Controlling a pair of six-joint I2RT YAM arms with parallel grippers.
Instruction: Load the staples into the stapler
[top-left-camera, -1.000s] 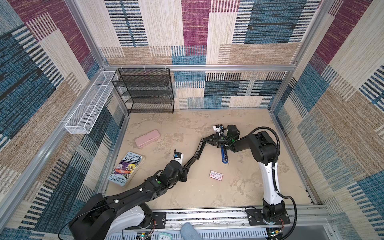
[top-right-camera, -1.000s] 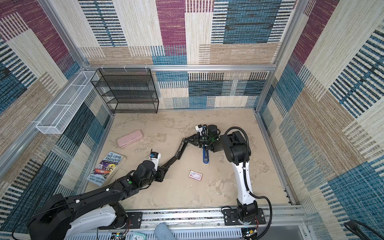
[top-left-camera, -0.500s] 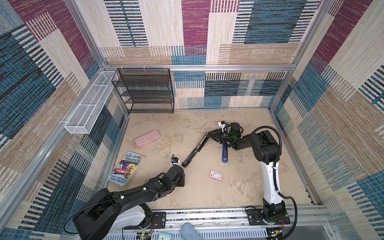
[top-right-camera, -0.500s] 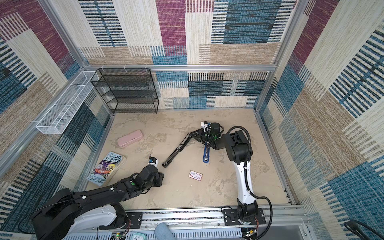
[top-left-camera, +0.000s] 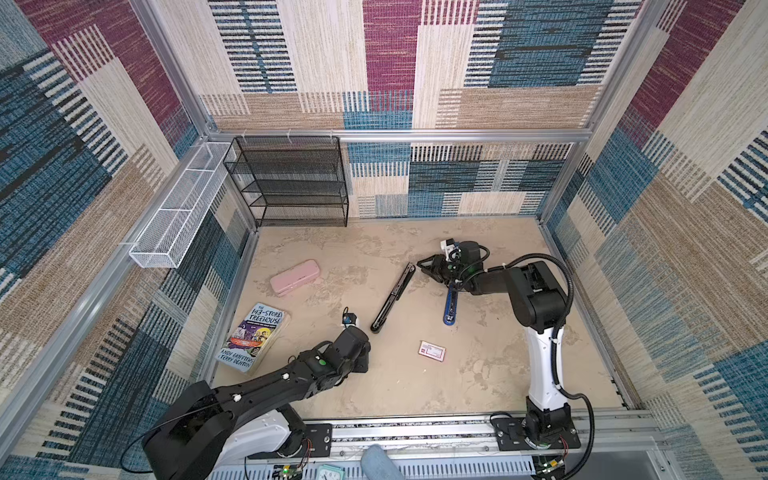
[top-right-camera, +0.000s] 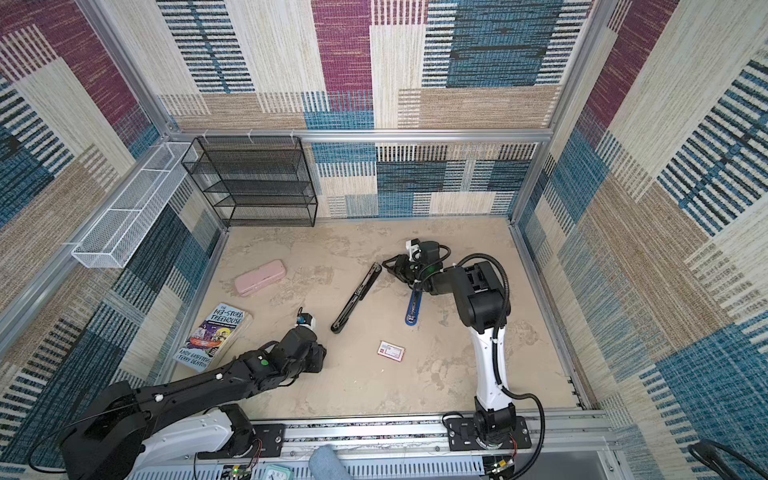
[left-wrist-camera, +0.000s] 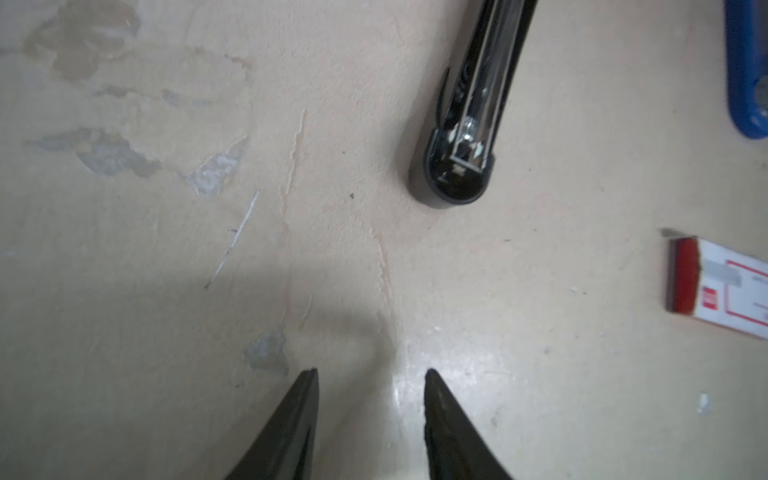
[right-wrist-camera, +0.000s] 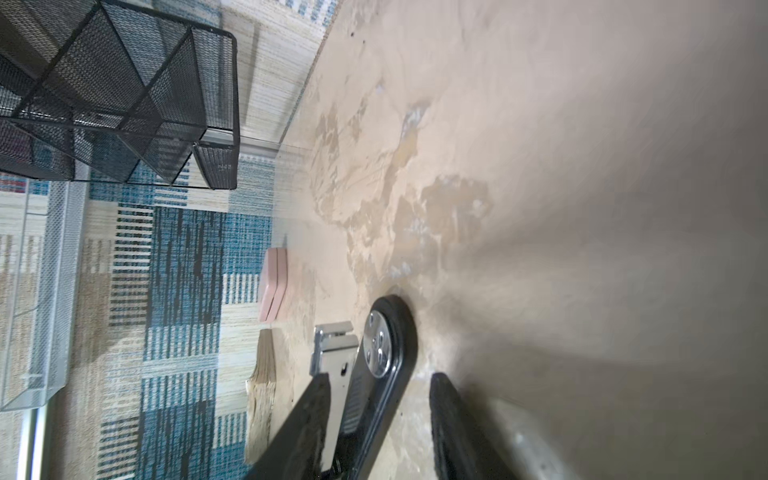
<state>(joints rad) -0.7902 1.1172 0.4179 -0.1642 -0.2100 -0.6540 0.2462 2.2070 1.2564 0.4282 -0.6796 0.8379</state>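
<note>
Left gripper (left-wrist-camera: 370, 374), half-open and empty, has withdrawn near-left while right gripper (right-wrist-camera: 378, 374) has parted its jaws about the far end of the stapler (top-left-camera: 392, 298), leaving it unfolded flat mid-table, apparently ready for strips from the staples box (top-left-camera: 432, 351) lying nearer, rightward.

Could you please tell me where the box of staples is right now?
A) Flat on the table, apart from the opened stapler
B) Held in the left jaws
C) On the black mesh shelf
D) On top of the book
A: the box of staples lies flat on the table, clear of the opened black stapler, while the left gripper has its jaws open and empty.
</note>
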